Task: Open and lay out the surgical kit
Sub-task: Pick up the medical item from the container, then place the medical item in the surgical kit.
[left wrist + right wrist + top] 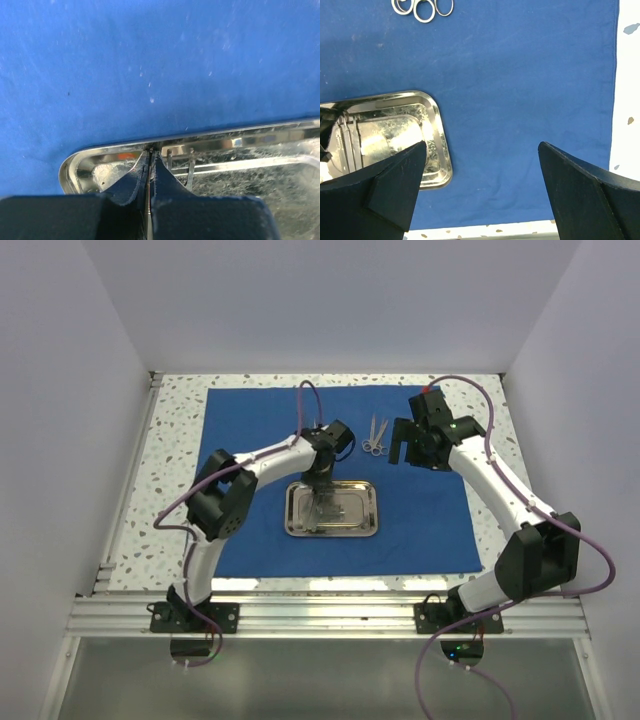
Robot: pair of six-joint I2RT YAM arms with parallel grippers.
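Note:
The royal-blue cloth [430, 520] lies spread flat on the table. The steel tray [372, 510] sits at its middle. My left gripper [322, 488] reaches down into the tray's far left corner. In the left wrist view it [150, 154] is shut on a thin silver instrument edge [149, 200] at the tray rim [225, 132]. Another slender instrument [190, 172] lies in the tray. Scissor-like instruments [375, 437] lie on the cloth behind the tray; their ring handles [422, 9] show in the right wrist view. My right gripper [408, 448] [481, 145] hangs open and empty above the cloth, right of the tray [439, 145].
The speckled white tabletop [175, 470] shows round the cloth, and its right strip [627, 100] shows in the right wrist view. White walls close in the table on three sides. An aluminium rail [330, 615] runs along the near edge.

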